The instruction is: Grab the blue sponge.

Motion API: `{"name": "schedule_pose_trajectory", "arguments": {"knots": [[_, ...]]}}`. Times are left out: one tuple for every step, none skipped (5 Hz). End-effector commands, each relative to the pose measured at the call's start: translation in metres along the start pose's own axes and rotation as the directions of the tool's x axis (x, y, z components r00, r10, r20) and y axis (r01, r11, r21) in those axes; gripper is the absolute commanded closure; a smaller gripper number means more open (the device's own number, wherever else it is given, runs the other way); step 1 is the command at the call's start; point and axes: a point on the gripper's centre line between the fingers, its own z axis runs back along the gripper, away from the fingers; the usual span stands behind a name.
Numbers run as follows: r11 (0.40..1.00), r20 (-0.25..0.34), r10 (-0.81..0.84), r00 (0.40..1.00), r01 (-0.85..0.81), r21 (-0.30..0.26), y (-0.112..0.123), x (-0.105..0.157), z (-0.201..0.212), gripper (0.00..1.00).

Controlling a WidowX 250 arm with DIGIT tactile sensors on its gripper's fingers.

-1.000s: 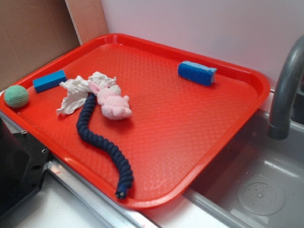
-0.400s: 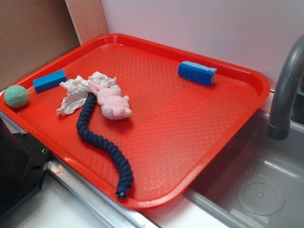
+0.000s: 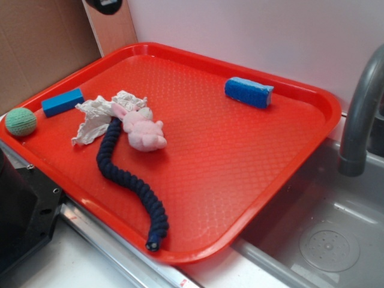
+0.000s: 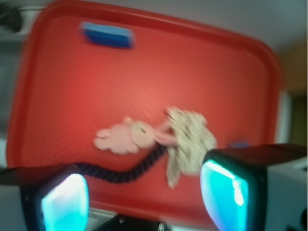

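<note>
The blue sponge (image 3: 248,92), rough and lumpy with a lighter end, lies near the far right rim of the red tray (image 3: 252,198). In the blurred wrist view it lies at the top left (image 4: 107,35). My gripper (image 4: 144,197) is high above the tray's near-left side, far from the sponge. Its jaws stand wide apart and hold nothing; the two cyan pads (image 4: 65,202) frame the bottom of the wrist view. In the exterior view only a dark bit of the arm (image 3: 105,5) shows at the top edge.
On the tray's left side lie a pink plush (image 3: 143,131), a crumpled white cloth (image 3: 96,117), a dark blue braided rope (image 3: 129,180), a smooth blue block (image 3: 62,102) and a green ball (image 3: 21,122). A sink with a grey faucet (image 3: 360,108) is at the right.
A dark part of the arm has come into the exterior view at the top left edge. The objects on the tray have not moved.
</note>
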Motion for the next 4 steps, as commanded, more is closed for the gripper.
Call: {"name": "schedule_pose_trajectory", "arguments": {"knots": [[0.880, 0.089, -0.474, 0.876, 0.468, 0.077, -0.012, 0.022, -0.034, 0.00], [0.816, 0.121, -0.578, 0.807, 0.564, 0.130, -0.015, 0.041, -0.057, 0.00], [0.802, 0.132, -0.595, 0.793, 0.576, 0.157, -0.023, 0.057, -0.072, 0.00], [0.775, 0.127, -0.628, 0.768, 0.602, 0.193, -0.024, 0.082, -0.090, 0.00]]}}
